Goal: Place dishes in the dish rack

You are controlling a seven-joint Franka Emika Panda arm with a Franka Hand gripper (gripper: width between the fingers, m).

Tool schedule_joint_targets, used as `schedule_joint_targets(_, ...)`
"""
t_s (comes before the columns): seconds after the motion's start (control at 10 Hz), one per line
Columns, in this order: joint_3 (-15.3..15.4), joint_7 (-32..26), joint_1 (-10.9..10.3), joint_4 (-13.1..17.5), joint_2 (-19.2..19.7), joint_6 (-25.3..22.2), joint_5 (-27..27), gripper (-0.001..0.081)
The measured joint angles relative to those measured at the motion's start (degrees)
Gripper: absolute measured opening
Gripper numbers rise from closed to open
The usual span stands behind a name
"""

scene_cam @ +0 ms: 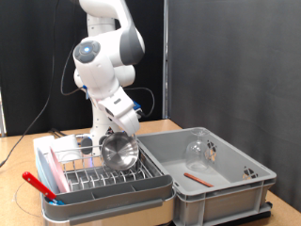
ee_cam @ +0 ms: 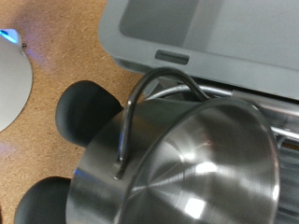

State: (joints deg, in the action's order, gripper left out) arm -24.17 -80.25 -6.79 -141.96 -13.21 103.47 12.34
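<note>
Hanging over the dish rack (scene_cam: 108, 174) at the exterior view's lower left, with the gripper (scene_cam: 119, 135) lowered just above the wire prongs and the arm leaning down from the white base behind. Gripping, as far as the wrist view allows, a shiny steel cup (ee_cam: 192, 163) by its rim, one black finger (ee_cam: 89, 110) outside the wall; second pad partly cut off at the picture's edge, so the exact pinch hard to confirm. Tilted on its side, mouth open toward the wrist camera, a thin wire handle (ee_cam: 149, 103) arching over the rim. Seen from outside as a round steel bowl shape (scene_cam: 119, 151) right over the rack's middle, possibly touching the prongs. Standing on edge in the rack, near the exterior view's left, a pink plate (scene_cam: 52, 169); slanting up at the tray's front-left corner, a red stick-like utensil (scene_cam: 39, 184). Resting in the grey plastic bin (scene_cam: 212, 174) to the exterior view's right, a clear glass (scene_cam: 198, 149) and a thin reddish stick (scene_cam: 197, 176) on the bin's floor.
</note>
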Motion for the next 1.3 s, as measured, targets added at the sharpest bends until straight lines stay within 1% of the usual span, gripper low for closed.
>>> schedule_joint_targets(0.1,0.0,0.9,0.6,-2.9,-4.4,2.0,0.0,0.0806)
schedule_joint_targets(0.2,0.0,0.8,0.5,-2.9,-4.1,2.0,-0.3,0.0806)
schedule_joint_targets(0.3,0.2,0.8,0.5,-3.5,-3.7,5.5,-0.3,0.0806)
schedule_joint_targets(0.4,0.3,0.8,0.5,-5.3,-3.8,10.4,-0.3,0.0806)
schedule_joint_targets(0.5,0.4,0.8,0.5,-7.2,-3.9,14.1,-0.3,0.0806)
schedule_joint_targets(0.6,0.4,0.6,0.5,-8.6,-3.9,16.1,-0.2,0.0806)
schedule_joint_targets(0.9,0.4,-0.7,0.5,-10.1,-4.6,16.6,0.8,0.0806)
schedule_joint_targets(1.3,0.4,-1.4,0.5,-11.9,-6.5,19.2,1.7,0.0806)
